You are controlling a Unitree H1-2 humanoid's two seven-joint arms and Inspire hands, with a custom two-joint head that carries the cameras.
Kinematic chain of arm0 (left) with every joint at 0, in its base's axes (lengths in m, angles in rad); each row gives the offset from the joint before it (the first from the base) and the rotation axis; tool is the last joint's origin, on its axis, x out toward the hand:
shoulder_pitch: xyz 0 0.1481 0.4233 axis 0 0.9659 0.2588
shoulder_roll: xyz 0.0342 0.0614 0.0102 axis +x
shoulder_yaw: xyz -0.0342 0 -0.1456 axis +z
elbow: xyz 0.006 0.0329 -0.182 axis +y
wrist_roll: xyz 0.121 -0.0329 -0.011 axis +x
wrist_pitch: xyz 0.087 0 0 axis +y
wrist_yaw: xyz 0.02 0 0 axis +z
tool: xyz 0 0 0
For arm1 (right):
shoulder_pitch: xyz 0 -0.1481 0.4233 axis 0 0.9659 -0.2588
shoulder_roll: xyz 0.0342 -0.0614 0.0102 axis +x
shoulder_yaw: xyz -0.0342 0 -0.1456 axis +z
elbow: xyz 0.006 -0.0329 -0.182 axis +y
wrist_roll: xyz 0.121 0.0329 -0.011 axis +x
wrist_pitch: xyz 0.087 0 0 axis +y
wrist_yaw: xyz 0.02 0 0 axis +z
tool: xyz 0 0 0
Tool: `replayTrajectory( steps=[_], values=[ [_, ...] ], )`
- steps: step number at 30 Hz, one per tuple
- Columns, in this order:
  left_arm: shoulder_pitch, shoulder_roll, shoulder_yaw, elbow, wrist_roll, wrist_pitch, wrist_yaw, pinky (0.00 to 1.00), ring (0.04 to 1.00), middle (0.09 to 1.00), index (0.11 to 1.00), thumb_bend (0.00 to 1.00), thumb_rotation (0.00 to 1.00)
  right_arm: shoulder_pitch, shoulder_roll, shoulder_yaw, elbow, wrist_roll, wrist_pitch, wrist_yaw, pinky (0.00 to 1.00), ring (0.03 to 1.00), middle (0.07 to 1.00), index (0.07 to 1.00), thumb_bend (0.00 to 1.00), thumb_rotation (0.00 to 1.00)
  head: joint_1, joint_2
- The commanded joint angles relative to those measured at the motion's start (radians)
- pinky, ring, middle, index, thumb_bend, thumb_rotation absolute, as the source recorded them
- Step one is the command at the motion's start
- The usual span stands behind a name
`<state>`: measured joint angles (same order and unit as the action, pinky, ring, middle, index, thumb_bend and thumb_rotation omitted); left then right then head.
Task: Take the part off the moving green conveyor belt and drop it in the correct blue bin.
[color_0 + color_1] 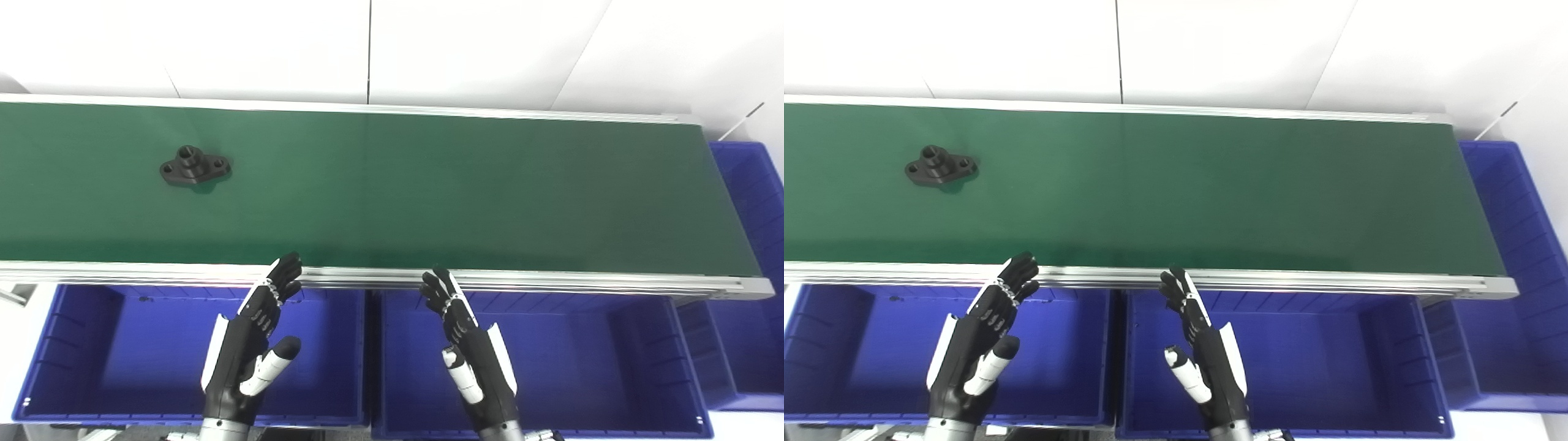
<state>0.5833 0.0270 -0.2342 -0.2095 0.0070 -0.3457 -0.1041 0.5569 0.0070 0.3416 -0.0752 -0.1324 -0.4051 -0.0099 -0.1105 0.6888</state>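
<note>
Both robot hands, left [251,343] and right [471,349], hover open and empty over blue bins [153,343], fingers extended toward the belt [429,184].

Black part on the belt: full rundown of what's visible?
The part is a small matte black flange, metal or plastic, can't tell which. It has an elongated base plate with a hole at each end and a short round hollow boss standing up from the middle. It lies flat, boss up, on the left of the green belt, nearer the far edge. Only the belt touches it; both hands are well clear.
</note>
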Motion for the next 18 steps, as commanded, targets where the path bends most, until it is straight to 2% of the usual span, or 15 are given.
replayTrajectory(
  steps=[1,7,18],
  values=[
    [-0.002,-0.004,-0.001,-0.012,0.003,-0.017,0.0,0.89,0.909,0.9,0.87,0.8,0.73,0.003,0.007,0.004,-0.017,0.006,-0.026,0.01,0.92,0.912,0.931,0.971,0.87,0.94,0.003,0.001],
    [-0.004,-0.004,-0.008,-0.016,0.003,-0.003,-0.003,0.89,0.905,0.894,0.866,0.82,0.73,0.0,0.005,0.005,-0.01,0.012,-0.03,0.014,0.93,0.915,0.932,0.973,0.87,0.94,0.001,-0.003],
    [-0.001,-0.008,-0.013,-0.01,0.002,-0.018,0.0,0.88,0.895,0.886,0.867,0.84,0.73,0.007,0.005,0.006,-0.022,0.012,-0.013,0.015,0.93,0.917,0.938,0.984,0.86,0.95,0.0,0.002]
  ],
)
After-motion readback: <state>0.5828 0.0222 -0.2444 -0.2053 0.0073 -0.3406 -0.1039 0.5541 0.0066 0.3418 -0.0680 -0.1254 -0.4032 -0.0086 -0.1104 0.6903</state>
